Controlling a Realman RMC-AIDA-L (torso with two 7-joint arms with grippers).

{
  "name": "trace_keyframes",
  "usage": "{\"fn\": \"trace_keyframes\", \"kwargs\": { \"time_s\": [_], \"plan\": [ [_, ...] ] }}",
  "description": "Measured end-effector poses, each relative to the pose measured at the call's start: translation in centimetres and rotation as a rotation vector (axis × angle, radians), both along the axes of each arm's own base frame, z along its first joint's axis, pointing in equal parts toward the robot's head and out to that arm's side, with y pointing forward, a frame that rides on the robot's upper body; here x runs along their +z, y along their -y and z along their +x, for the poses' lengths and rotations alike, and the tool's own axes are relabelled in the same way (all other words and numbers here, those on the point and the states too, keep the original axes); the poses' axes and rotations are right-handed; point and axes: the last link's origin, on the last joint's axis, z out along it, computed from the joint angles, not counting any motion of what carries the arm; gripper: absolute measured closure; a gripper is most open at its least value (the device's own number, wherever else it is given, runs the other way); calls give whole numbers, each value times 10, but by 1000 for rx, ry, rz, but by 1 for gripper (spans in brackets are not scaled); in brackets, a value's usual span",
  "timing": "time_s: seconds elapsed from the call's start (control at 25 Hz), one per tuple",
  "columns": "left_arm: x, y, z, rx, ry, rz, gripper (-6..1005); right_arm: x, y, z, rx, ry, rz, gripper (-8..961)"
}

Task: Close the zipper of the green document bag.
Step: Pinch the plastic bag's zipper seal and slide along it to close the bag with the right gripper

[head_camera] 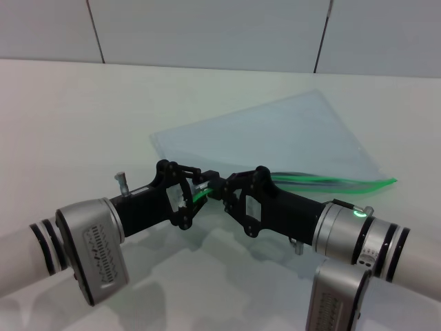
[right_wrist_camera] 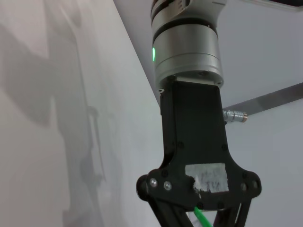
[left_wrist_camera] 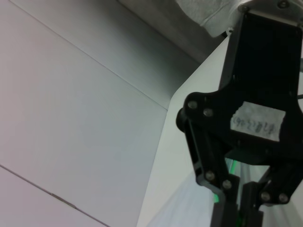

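The green document bag (head_camera: 275,131) lies flat on the white table, a pale translucent pouch. Its zipper (head_camera: 324,183) runs as a bright green strip along the near edge, out to the right corner. Both black grippers meet at the strip's left end. My left gripper (head_camera: 200,191) is shut on the green strip there. My right gripper (head_camera: 219,187) is shut on the zipper right beside it, tip to tip with the left. The slider tab is hidden between the fingers. The wrist views show black gripper bodies, with bits of the zipper (left_wrist_camera: 232,166) (right_wrist_camera: 202,218) at the fingers.
The white table (head_camera: 69,124) stretches wide to the left and behind the bag. Grey wall panels (head_camera: 207,27) stand at the far edge. The zipper to the right of the grippers looks wavy and slightly parted.
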Motion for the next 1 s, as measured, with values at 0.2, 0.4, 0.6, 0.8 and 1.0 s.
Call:
{"fn": "trace_keyframes", "kwargs": {
  "time_s": [0.2,0.4,0.6,0.8,1.0],
  "plan": [
    [0,0,0,0,0,0,944,1,-1,0,-2,0,4,866],
    [0,0,0,0,0,0,944,0,-1,2,-7,11,3,866],
    [0,0,-1,2,-1,0,944,-1,1,2,3,18,10,867],
    [0,1,-1,5,-2,0,944,-2,3,3,7,19,17,867],
    [0,1,-1,5,-3,0,944,-1,4,3,-18,-2,27,879]
  ]
}}
